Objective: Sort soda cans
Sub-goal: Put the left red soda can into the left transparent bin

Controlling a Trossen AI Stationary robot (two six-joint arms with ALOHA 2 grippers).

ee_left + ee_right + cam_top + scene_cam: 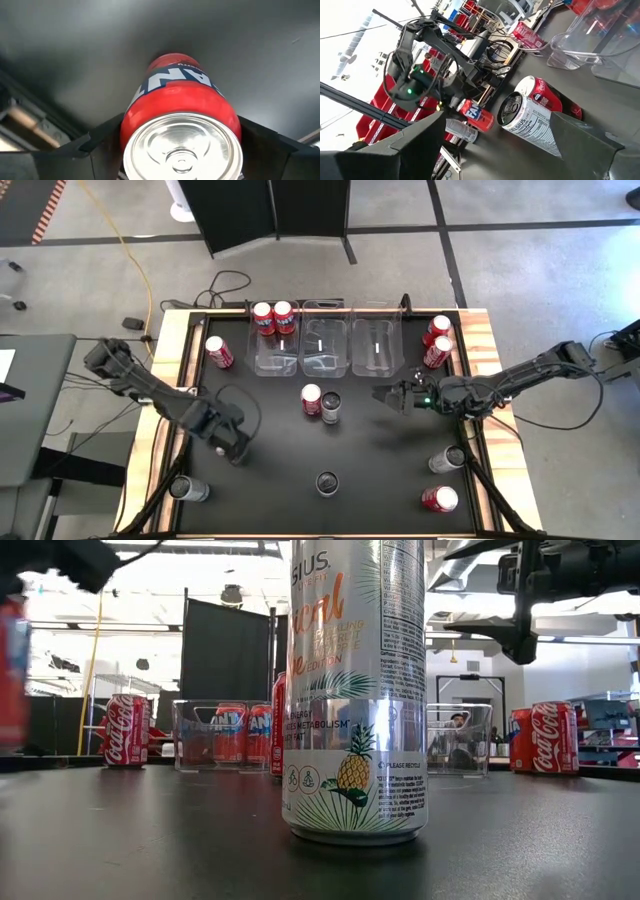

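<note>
My left gripper [236, 448] is shut on a red soda can [181, 100] over the table's near left part. The can also shows in the right wrist view [476, 115] and at the low view's left edge [10, 670]. My right gripper [382, 394] is open and empty, right of a red can [311, 400] and a silver can [331, 407] that stand together at the table's middle. Both cans show ahead of it in the right wrist view [530, 115]. Another silver can [355, 690] stands near the front edge. My left gripper pinches the red can between its two fingers, on opposite sides of the wall near the silver top [125, 131]. The fingers point straight down and lie along the can. The can is lifted clear of the table, its top toward the wrist and its bottom pointing down.
Three clear bins [325, 365] stand in a row at the far side; the left bin [262, 364] holds two red cans [273, 318]. A red can [219, 352] stands left of the bins, two [437, 340] to their right. More cans [187, 489] [447, 460] [440, 499] stand near the front.
</note>
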